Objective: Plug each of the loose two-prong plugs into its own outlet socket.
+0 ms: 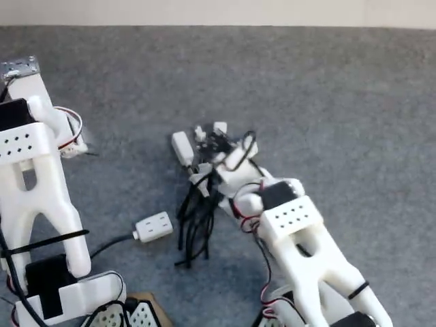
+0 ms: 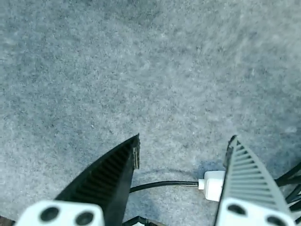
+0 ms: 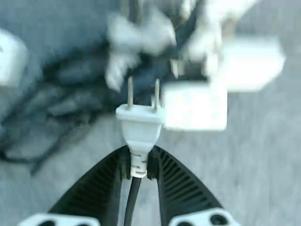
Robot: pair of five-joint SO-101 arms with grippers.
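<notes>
- The right claw (image 3: 139,157) was closed on a white two-prong plug (image 3: 139,123). It gripped the plug at the ribbed neck where the black cord (image 3: 130,200) leaves, with the prongs pointing away from the claw.
- Just beyond the prongs lay a white outlet block (image 3: 195,106), blurred. I could not tell whether the prongs touched it.
- In the high view, the right arm (image 1: 300,238) stretched to a tangle of black cables (image 1: 197,218) in the middle of the grey worktop (image 1: 327,102). Another white outlet piece (image 1: 182,148) sat at the tangle's far edge.
- A white outlet strip (image 1: 153,227) lay apart from the tangle, toward the left arm (image 1: 41,177), on its own dark lead.
- The left claw (image 2: 185,139) was wide open and held nothing. A white corded fitting (image 2: 211,185) lay on the worktop just beside one finger.
</notes>
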